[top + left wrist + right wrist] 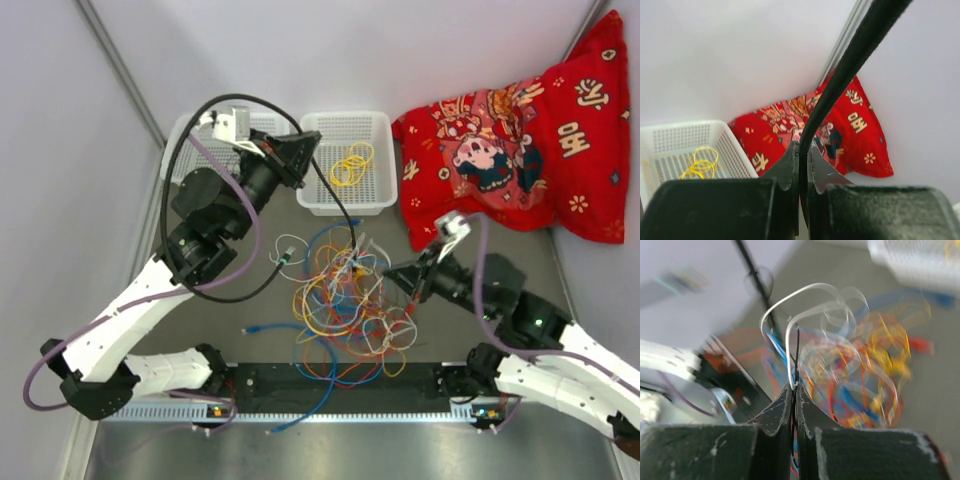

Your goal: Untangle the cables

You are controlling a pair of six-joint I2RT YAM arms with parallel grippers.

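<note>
The cables point(345, 310) lie as a tangled heap of yellow, orange, blue, white and red loops in the middle of the table. My left gripper point(312, 140) is raised beside the white basket point(345, 117), shut on a thick black cable point(850, 65) that runs down to the heap point(338, 200). My right gripper point(392, 272) is at the heap's right edge. Its jaws are shut point(795, 387) on a white cable point(790, 315) and a thin black wire point(797, 355), with the blurred tangle point(865, 370) just beyond.
A yellow cable point(350, 165) lies coiled in the white basket point(695, 130). A second basket point(190, 130) sits behind the left arm. A red patterned cushion point(520, 150) leans in the back right corner. A black rail point(340, 385) lines the near edge.
</note>
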